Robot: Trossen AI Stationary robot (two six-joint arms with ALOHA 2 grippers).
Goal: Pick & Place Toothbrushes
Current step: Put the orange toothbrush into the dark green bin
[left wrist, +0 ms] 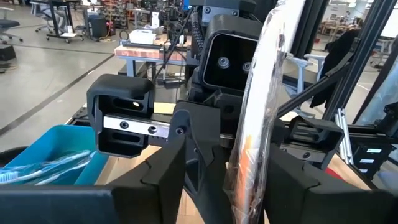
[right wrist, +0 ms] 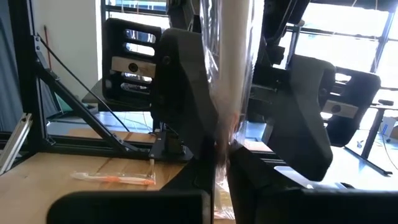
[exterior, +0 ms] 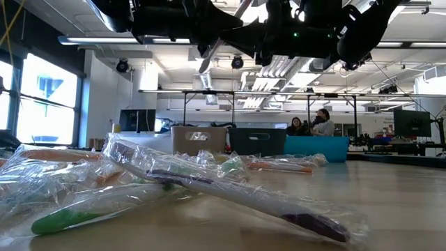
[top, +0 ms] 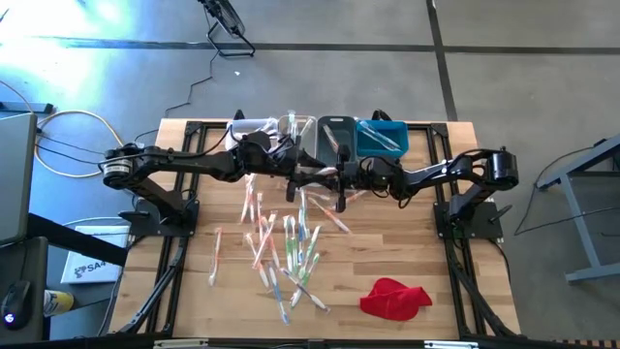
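While both grippers meet above mid-table, right gripper (right wrist: 222, 158) is clamped on one wrapped toothbrush (right wrist: 233, 56), its long axis running up away from the fingers. Left gripper (left wrist: 224, 155) stands wide around the same brush without pinching it (looks like a handover, my guess). Below, loose toothbrushes (top: 281, 247) lie scattered at mixed angles; bins (top: 334, 136) sit at the far edge.

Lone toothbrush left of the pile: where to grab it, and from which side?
Grip the toothbrush mid-handle, coming from straight above, fingers closing across its thin width. It lies flat on the table, apart from the pile, so both long sides look free.
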